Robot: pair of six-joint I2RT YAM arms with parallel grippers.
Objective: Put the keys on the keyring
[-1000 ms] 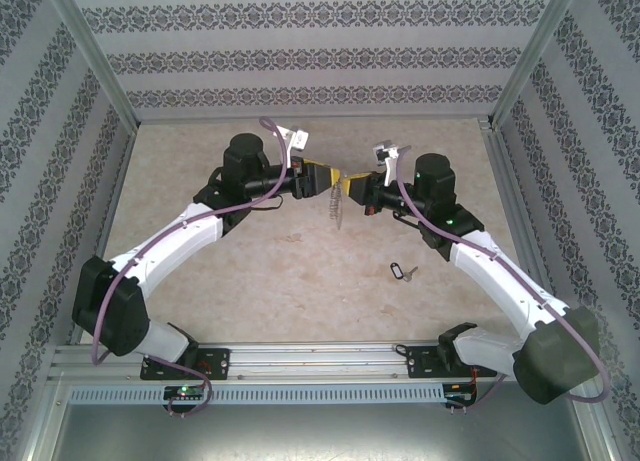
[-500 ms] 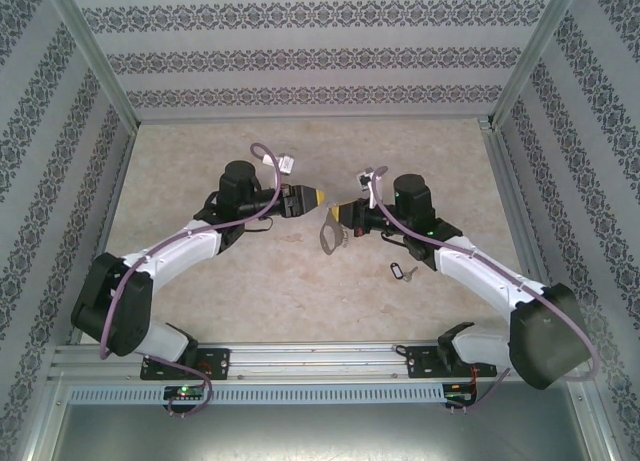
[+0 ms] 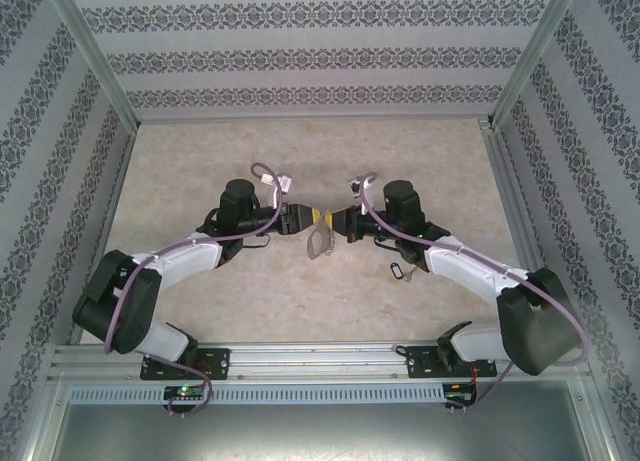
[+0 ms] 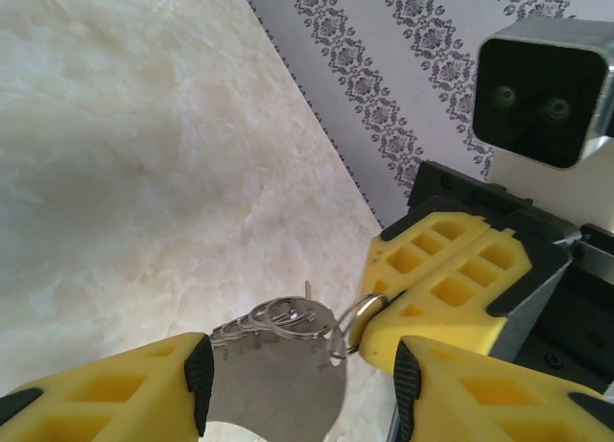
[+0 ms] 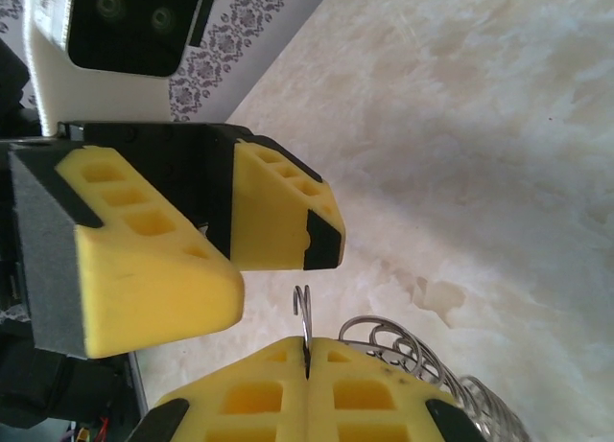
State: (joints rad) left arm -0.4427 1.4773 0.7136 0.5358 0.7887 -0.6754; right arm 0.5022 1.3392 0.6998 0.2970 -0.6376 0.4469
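Fingers of the right gripper (image 5: 307, 354) clench the keyring (image 5: 304, 315), the left gripper (image 4: 299, 375) gapes released; the key (image 3: 400, 271) on the table (image 3: 200, 161) likely needs fetching next.

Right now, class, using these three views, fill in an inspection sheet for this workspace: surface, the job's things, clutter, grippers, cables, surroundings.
Surface: pale marbled table, with one key lying on it.
Job's things: keyring hangs from the right gripper, between the two arms; dark-headed key lies flat near the right arm, untouched.
Clutter: nothing seen.
Grippers: right gripper has its jaws shut on the keyring's wire; left gripper faces it with its jaws open, some of the keyring's metal between them but apparently not gripped.
Cables: a purple cable runs along each arm, apart from the keyring.
Surroundings: patterned walls on three sides, metal frame posts at the corners.
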